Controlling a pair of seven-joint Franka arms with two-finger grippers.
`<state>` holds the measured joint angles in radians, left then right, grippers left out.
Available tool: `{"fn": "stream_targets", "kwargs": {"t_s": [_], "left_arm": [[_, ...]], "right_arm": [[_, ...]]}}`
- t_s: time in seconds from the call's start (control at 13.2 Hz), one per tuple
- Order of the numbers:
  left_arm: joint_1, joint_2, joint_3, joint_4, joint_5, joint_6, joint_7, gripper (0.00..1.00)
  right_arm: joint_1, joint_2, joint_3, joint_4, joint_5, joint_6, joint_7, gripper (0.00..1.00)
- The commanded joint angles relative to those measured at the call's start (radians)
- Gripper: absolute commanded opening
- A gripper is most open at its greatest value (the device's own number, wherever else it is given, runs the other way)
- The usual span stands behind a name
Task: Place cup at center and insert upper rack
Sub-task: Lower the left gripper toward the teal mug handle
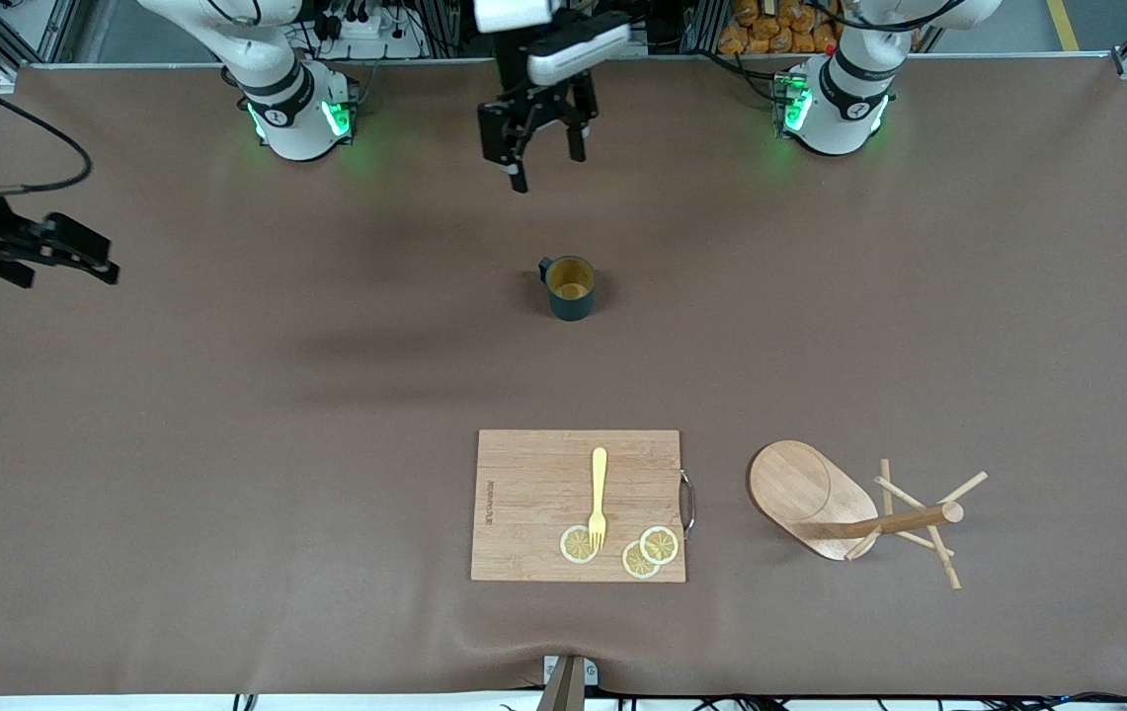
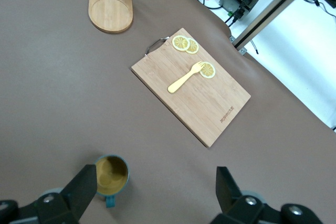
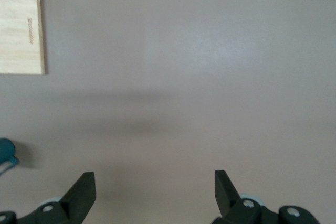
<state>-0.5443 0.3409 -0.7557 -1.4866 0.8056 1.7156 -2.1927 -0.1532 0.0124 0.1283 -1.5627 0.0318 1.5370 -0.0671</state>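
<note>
The dark teal cup (image 1: 571, 286) with its yellow inside stands upright at mid-table, handle toward the right arm's end. My left gripper (image 1: 548, 168) hangs open in the air over the table between the cup and the robots' bases, holding nothing. In the left wrist view the cup (image 2: 111, 176) shows just by one finger of the left gripper (image 2: 155, 182). The upper rack (image 1: 820, 499), a wooden mug tree, stands upright on its base nearer the front camera, toward the left arm's end. My right gripper (image 1: 109, 259) waits open and empty at the right arm's end; the right wrist view has the right gripper (image 3: 155, 179) over bare mat.
A wooden cutting board (image 1: 533, 494) lies beside the rack, nearer the front camera than the cup, carrying a yellow fork (image 1: 599, 494) and lemon slices (image 1: 659, 545). The left wrist view shows the board (image 2: 210, 103) and the rack's base (image 2: 110, 6). Brown mat covers the table.
</note>
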Motion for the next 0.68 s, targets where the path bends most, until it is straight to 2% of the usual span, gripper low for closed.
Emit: {"fn": "stream_targets", "kwargs": {"t_s": [0.0,0.15,0.45,0.61], "left_arm": [[-0.106,0.062,0.041,0.025,0.101,-0.080,-0.045,1.00],[-0.222,0.114,0.119,0.034,0.145,-0.149,-0.070,1.00],[-0.532,0.231,0.424,0.114,0.153,-0.202,-0.136,1.00],[-0.629,0.294,0.519,0.137,0.153,-0.202,-0.156,1.00]], "right_arm": [[-0.043,-0.032,-0.015,-0.033,0.013,-0.015,-0.130,1.00],[-0.045,-0.031,-0.030,-0.033,0.008,-0.046,-0.138,1.00],[-0.051,-0.031,-0.030,-0.057,0.003,-0.046,-0.143,1.00],[-0.071,-0.026,-0.030,-0.072,0.000,-0.032,-0.143,1.00]]}}
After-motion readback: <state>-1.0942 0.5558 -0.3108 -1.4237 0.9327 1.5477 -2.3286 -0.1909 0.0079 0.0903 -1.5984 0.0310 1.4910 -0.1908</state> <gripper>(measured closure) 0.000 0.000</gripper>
